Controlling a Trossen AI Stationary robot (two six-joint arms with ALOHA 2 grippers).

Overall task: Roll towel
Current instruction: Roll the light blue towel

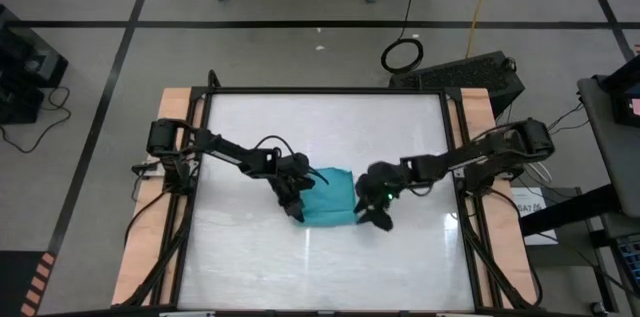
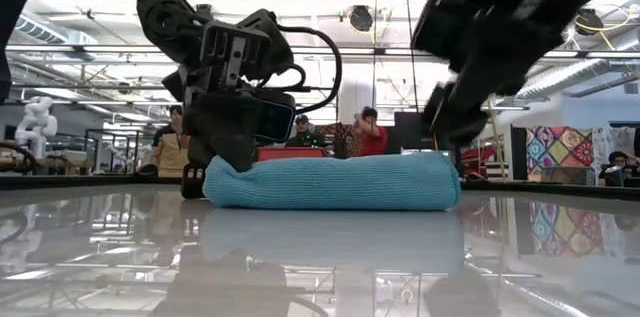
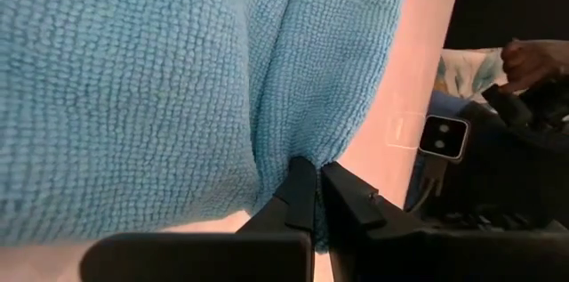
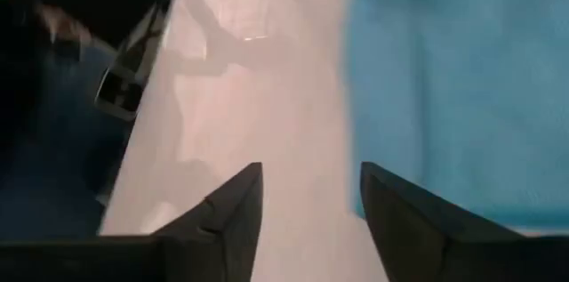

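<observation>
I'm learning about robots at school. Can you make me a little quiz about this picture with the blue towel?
1. True or false: the towel lies flat and fully spread out.
2. Which gripper pinches the towel's edge? A) left gripper B) right gripper
3. Fill in: the right gripper's fingers are ____ with nothing between them.

Key: 1 false, it is folded or rolled into a thick bundle. 2 A. 3 open.
</observation>
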